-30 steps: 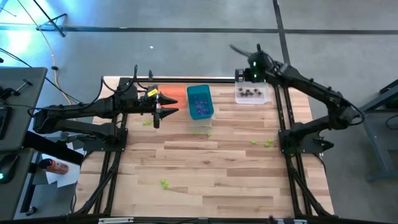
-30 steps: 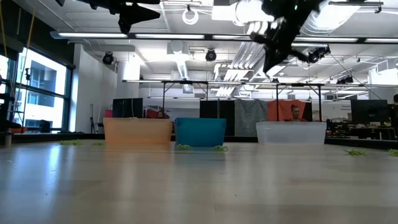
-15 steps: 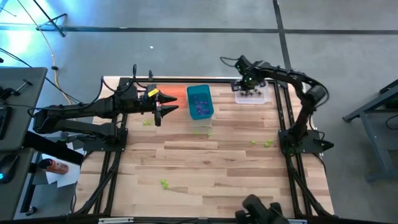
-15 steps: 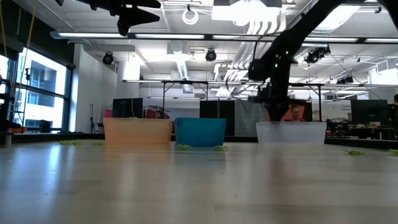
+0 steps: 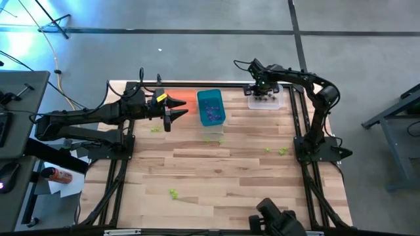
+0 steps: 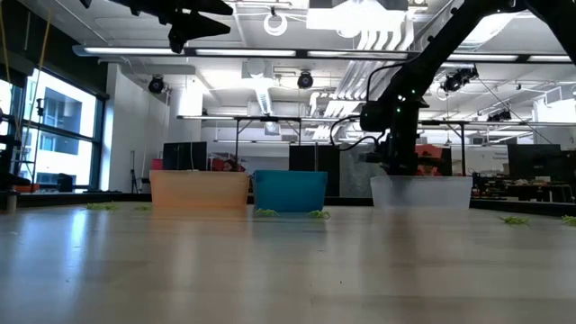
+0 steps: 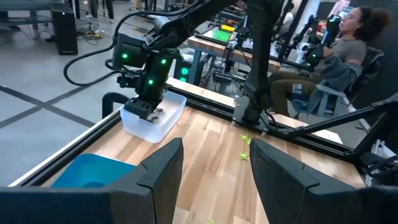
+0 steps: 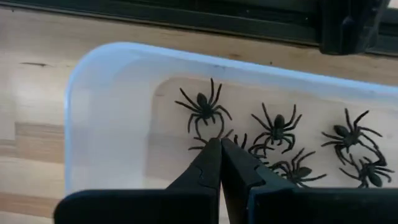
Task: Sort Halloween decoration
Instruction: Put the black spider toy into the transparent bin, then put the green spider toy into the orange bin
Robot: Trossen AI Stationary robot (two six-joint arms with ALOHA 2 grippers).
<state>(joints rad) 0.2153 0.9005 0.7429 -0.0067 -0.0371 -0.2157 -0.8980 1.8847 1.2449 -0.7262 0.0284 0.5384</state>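
The clear bin (image 5: 268, 99) stands at the table's far right and holds several black spiders (image 8: 277, 129). My right gripper (image 8: 219, 144) reaches down into it, shut, with spider legs (image 8: 244, 140) showing on both sides of its tips. It also shows in the high view (image 5: 264, 92) and the low view (image 6: 402, 166). The teal bin (image 5: 210, 107) holds purple spiders. My left gripper (image 5: 172, 111) hovers part open, high by the near side of the orange bin (image 5: 182, 98). Yellow-green spiders (image 5: 282, 151) lie loose on the wood. My right gripper is shut on a black spider at its fingertips (image 8: 211, 155), coming from above and pointing down into the clear bin. The fingertips hide the spider's body; only its legs (image 8: 199, 147) stick out. I cannot tell whether the spider rests on the bin's floor.
More yellow-green spiders (image 5: 155, 129) lie by the teal bin (image 5: 213, 139), near the left arm and toward the near edge (image 5: 173, 193). A seated person (image 7: 348, 37) is beyond the table. A dark object (image 5: 279, 219) shows at the near edge. The table's middle is bare wood.
My right arm has swung down from high above the table's far right and lowered its shut gripper into the clear bin. My left arm has kept still.
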